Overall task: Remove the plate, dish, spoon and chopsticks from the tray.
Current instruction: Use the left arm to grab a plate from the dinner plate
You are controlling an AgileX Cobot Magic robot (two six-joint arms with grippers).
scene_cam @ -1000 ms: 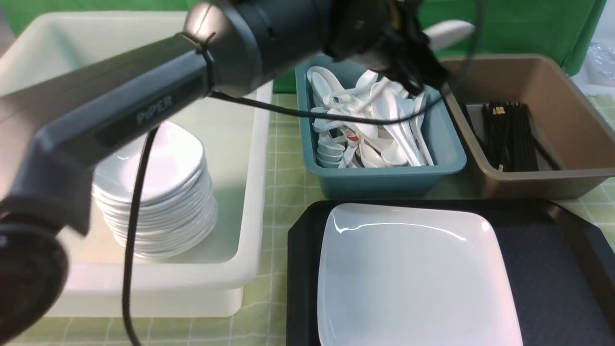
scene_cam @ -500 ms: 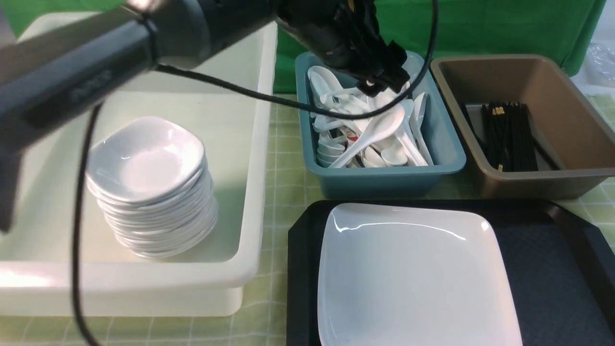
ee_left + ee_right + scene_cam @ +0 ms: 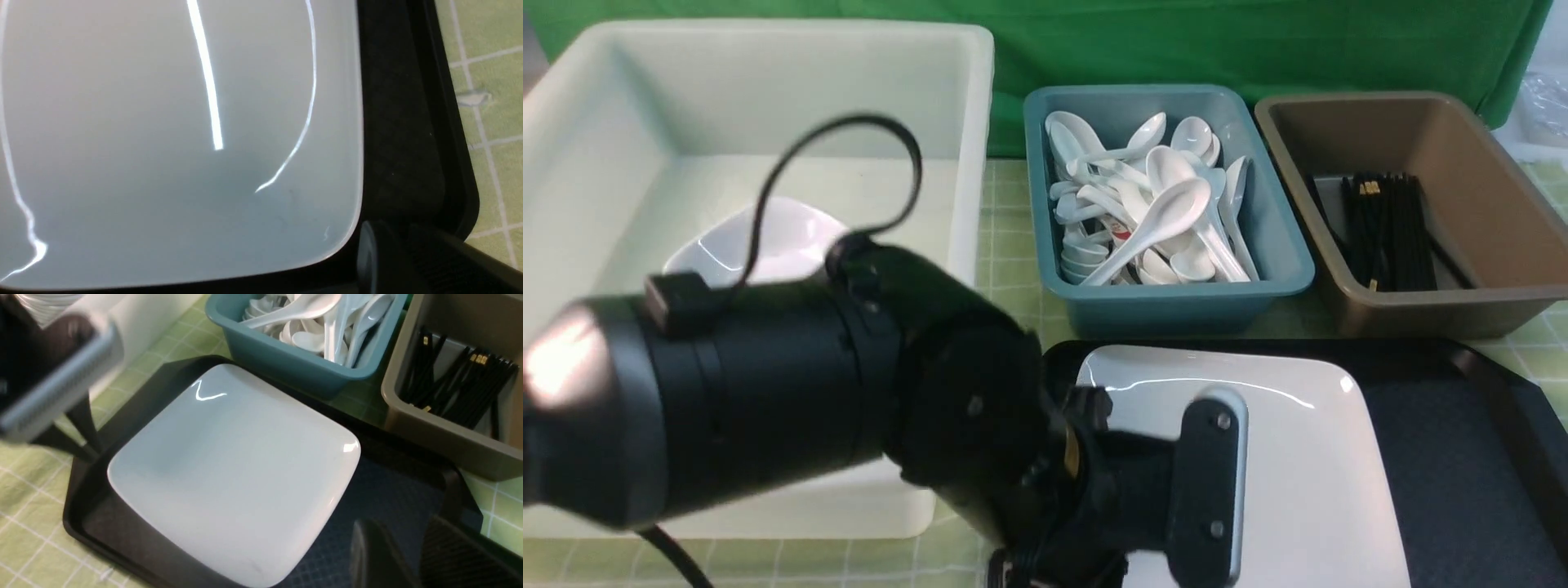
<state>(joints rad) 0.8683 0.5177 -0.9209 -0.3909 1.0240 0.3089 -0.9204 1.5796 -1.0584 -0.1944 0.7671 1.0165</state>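
Observation:
The large white plate (image 3: 1298,474) lies on the black tray (image 3: 1454,457) and fills its left part. My left gripper (image 3: 1156,482) hangs low over the plate's near left corner, nearly closed and empty. Its wrist view shows the plate (image 3: 163,122) and the tray rim (image 3: 400,122) close beneath the gripper (image 3: 390,241). My right gripper (image 3: 402,539) is open and empty, held high and back from the tray. It is out of the front view. Spoons (image 3: 1160,220), chopsticks (image 3: 1388,233) and stacked dishes (image 3: 792,233) lie in tubs.
Behind the tray stand a teal tub (image 3: 1176,306) of spoons and a brown tub (image 3: 1421,314) of chopsticks. A big white tub (image 3: 768,65) at the left holds the dish stack, half hidden by my left arm. The cloth is a green grid.
My left arm carried a spoon over the teal tub and let it fall onto the pile. It then swung back and down to the plate's near left corner.

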